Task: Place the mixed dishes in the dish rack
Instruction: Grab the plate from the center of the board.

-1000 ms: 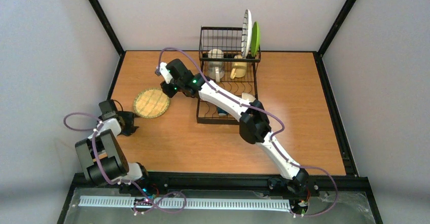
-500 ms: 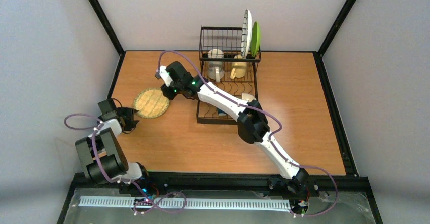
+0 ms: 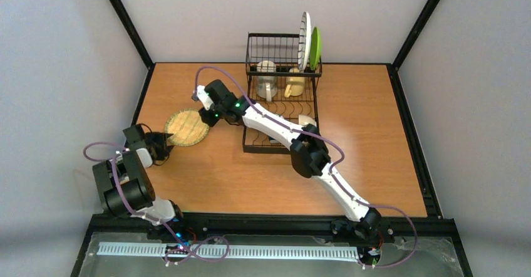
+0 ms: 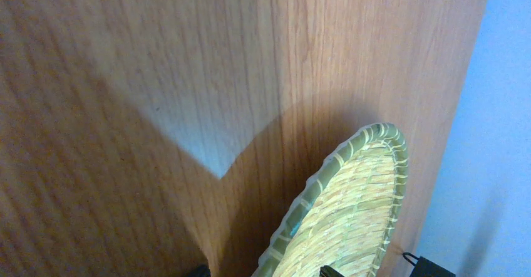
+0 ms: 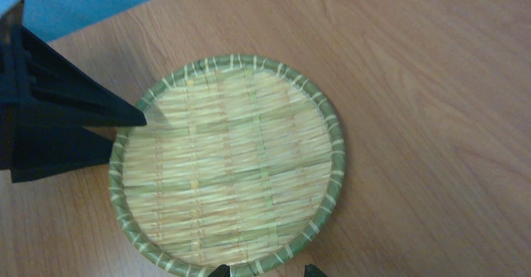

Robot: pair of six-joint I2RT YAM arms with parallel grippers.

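Observation:
The tan plate (image 3: 186,127) of woven straw lies flat on the table left of the dish rack (image 3: 245,136). My left gripper (image 3: 166,144) is open at the plate's near-left edge. In the left wrist view its jaws straddle the plate's rim (image 4: 341,155), one tip above the weave. My right gripper (image 3: 205,119) is open at the plate's right edge, and in the right wrist view the tan plate (image 5: 228,164) has its rim between the two tips. The rack holds a striped plate (image 3: 304,39), a lime-green plate (image 3: 315,46), a cream mug (image 3: 266,80), a yellow mug (image 3: 294,84) and a cream bowl (image 3: 307,121).
My right arm (image 3: 275,126) stretches across the rack's low front section and hides much of it. A black frame post (image 3: 125,20) runs up at the table's back left corner. The table's left edge (image 3: 143,101) lies close to the plate.
My left gripper has slid forward and right up to the plate's edge. The right gripper has moved slightly nearer the plate. The plate has not moved.

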